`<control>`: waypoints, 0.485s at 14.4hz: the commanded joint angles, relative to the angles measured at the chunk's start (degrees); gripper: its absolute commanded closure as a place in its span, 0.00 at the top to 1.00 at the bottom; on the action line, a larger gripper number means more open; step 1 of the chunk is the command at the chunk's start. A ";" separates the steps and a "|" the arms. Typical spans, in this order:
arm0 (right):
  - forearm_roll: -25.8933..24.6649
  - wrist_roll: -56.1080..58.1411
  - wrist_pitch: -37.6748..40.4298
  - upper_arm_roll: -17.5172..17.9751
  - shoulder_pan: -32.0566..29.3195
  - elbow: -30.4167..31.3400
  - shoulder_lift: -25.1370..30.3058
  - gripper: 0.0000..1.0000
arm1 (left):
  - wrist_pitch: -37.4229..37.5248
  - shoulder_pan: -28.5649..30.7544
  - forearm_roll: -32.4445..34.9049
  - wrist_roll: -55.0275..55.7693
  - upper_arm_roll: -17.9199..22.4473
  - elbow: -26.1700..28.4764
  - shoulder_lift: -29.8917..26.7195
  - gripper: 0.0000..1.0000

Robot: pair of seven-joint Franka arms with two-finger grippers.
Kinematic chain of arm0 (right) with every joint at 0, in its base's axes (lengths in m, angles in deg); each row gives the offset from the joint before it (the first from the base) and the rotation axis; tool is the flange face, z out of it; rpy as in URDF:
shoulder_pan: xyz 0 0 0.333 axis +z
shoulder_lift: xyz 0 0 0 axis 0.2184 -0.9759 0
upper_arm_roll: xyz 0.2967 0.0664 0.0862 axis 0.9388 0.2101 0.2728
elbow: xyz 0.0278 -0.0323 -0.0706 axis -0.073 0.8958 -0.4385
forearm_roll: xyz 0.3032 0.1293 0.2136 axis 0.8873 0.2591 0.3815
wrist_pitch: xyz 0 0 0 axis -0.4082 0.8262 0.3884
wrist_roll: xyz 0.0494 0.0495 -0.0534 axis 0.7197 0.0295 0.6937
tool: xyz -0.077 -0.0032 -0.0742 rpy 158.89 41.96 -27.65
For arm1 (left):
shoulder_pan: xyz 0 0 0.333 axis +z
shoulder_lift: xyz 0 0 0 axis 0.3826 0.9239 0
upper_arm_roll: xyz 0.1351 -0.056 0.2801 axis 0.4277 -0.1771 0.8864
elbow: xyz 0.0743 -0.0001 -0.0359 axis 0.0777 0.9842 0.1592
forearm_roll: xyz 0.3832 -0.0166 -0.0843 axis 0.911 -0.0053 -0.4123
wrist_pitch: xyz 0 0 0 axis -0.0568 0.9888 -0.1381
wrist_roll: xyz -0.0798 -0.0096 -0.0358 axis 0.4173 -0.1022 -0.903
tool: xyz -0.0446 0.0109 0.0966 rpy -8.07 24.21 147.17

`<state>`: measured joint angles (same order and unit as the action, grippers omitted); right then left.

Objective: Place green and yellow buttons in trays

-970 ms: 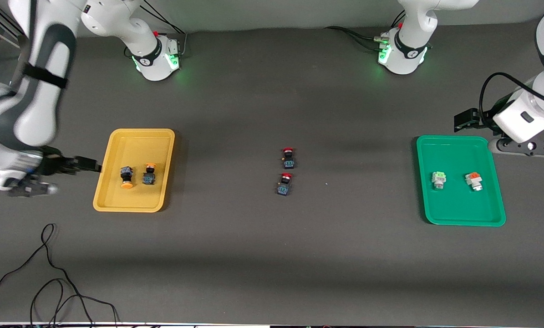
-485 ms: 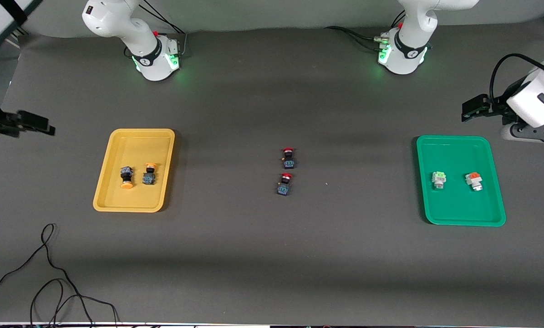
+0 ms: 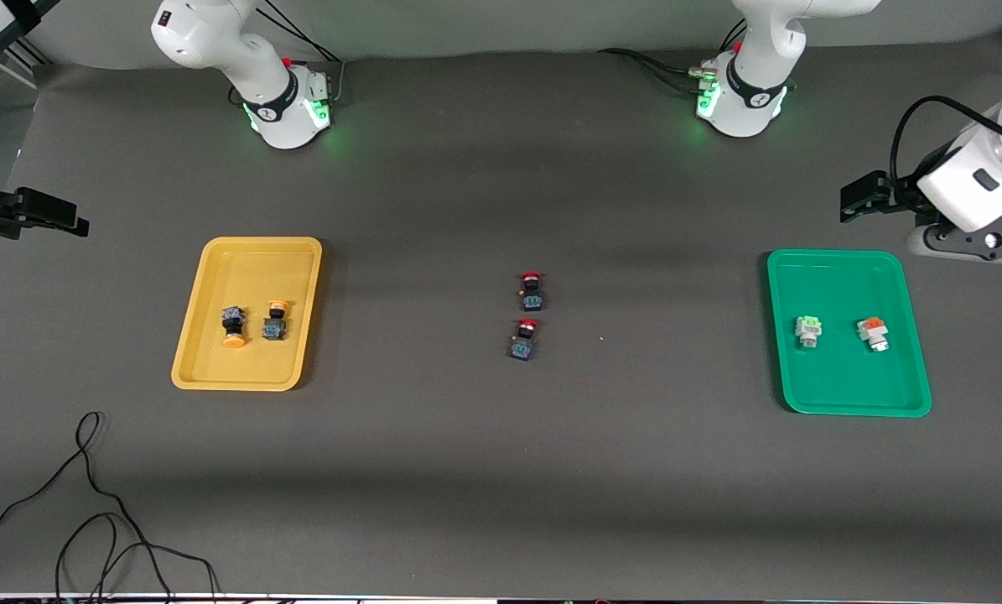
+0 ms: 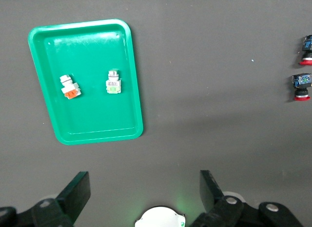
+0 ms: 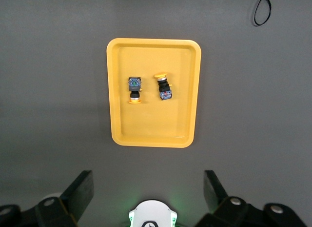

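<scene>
Four of the six buttons are sitting in trays, and I'm holding both arms up and clear.

The yellow-capped pair [image 3: 252,325] is lying in the yellow tray [image 3: 207,369], the green-capped button [image 3: 807,330] and orange-capped button [image 3: 872,332] in the green tray [image 3: 853,409]. Between the trays, two red-capped switches [image 3: 527,315] are resting on the table. I'm keeping the right gripper [image 5: 146,188] and left gripper [image 4: 144,190] spread wide, empty.

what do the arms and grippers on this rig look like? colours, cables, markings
Both arms are white with rounded shells and dark grey joint bands; each base glows green. The left gripper and right gripper are black with two flat fingers. A black cable loops over the left wrist, and thin black cables run from both bases.
</scene>
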<state>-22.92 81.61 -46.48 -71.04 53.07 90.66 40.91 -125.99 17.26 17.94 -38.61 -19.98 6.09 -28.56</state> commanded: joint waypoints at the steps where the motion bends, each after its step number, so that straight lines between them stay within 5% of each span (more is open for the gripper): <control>1: -1.24 -0.87 1.07 0.07 -0.03 -1.04 -0.23 1.00 | 1.25 1.02 -0.48 0.41 -1.01 -0.88 -0.06 1.00; 7: -1.24 -1.58 1.16 2.34 -2.05 -1.48 0.48 1.00 | 1.25 -0.13 -0.21 0.32 0.66 -0.88 -0.15 1.00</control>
<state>-22.95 81.52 -46.45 -70.18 52.55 90.64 40.80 -125.99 17.51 17.94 -38.61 -19.88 6.09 -28.56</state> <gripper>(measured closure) 0.000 0.000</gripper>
